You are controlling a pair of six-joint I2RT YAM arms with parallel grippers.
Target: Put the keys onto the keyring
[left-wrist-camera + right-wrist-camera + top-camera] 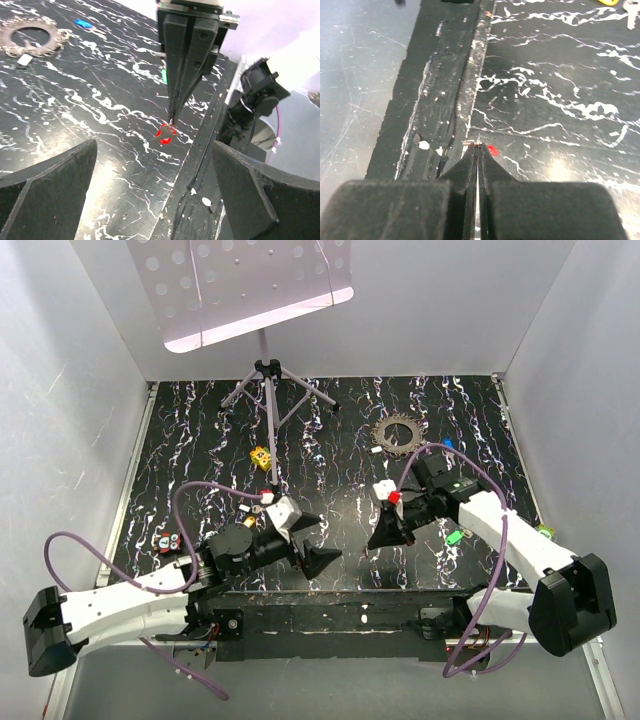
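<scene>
1. Left gripper [318,542] is pictured spread wide, nothing held, at the near edge of the table [340,465].
2. Right gripper [172,116] is seen clenched, a red key [165,135] at its tips; whether it is grasped cannot be told.
3. A green key [455,537] is seen to its right, a blue key [82,23] farther back.

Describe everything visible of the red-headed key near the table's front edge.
The red key is tiny, far smaller than the fingers near it. Its head looks like glossy, translucent red plastic; the blade is hard to make out. It sits right at the tips of the shut right gripper, above the black marbled table near its front edge; whether it hangs or rests there cannot be told. The open left gripper does not touch it.
</scene>
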